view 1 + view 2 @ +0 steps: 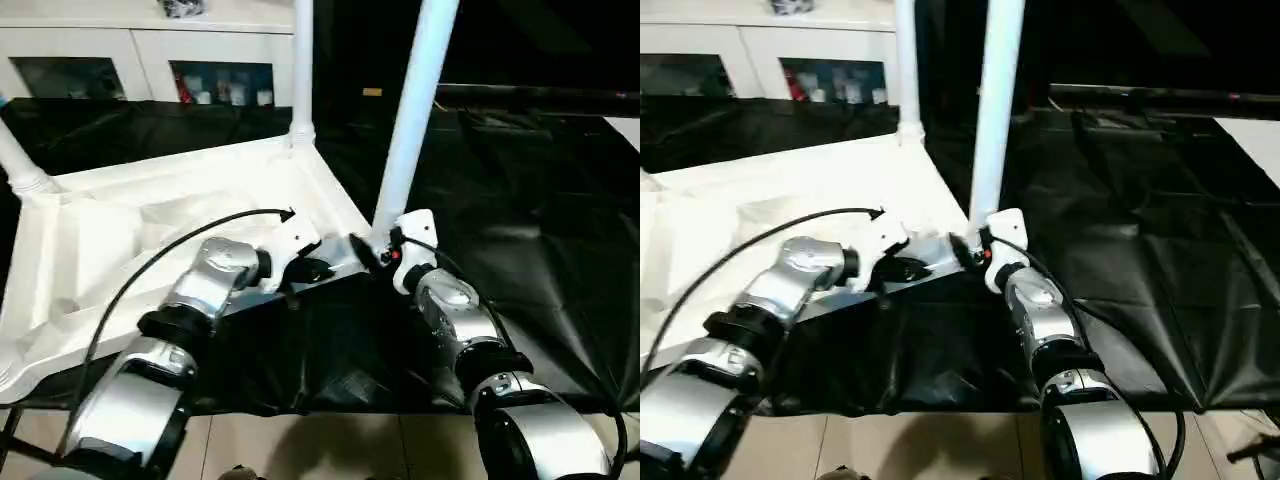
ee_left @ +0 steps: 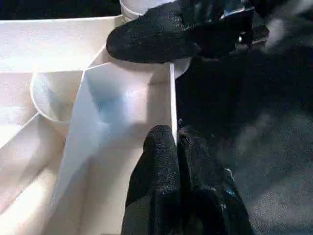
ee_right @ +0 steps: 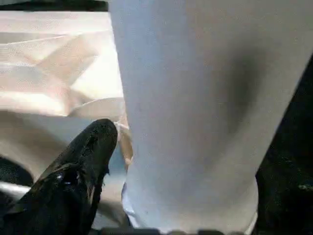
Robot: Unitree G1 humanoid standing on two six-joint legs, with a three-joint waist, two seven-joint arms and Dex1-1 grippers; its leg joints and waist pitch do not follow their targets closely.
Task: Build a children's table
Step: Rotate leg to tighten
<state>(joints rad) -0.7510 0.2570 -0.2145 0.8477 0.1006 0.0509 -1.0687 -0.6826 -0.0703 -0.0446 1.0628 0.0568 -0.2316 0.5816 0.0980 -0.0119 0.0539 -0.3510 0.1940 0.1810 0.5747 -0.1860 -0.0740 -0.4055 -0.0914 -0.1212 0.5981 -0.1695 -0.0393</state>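
Left eye view: children's table (image 1: pixel 150 230) lying upside down on black sheeting (image 1: pixel 520 250), ribbed underside up, far left part cut off by the frame edge. Three white legs (image 1: pixel 415 110) standing up from corner sockets, tops out of frame; the left one shows just a stub at the edge. Left gripper (image 2: pixel 177 147) at the near right rim of the upturned table, fingers (image 2: pixel 156 166) pressed together with the thin rim wall between them or just beside them, hard to say which. Right gripper (image 1: pixel 372 250) at the base of the nearest leg, one black finger (image 3: pixel 83 161) just beside the tube, the other hidden behind it; cannot tell how far apart. White cabinet (image 1: pixel 150 60) with glass doors behind, contents unclear.
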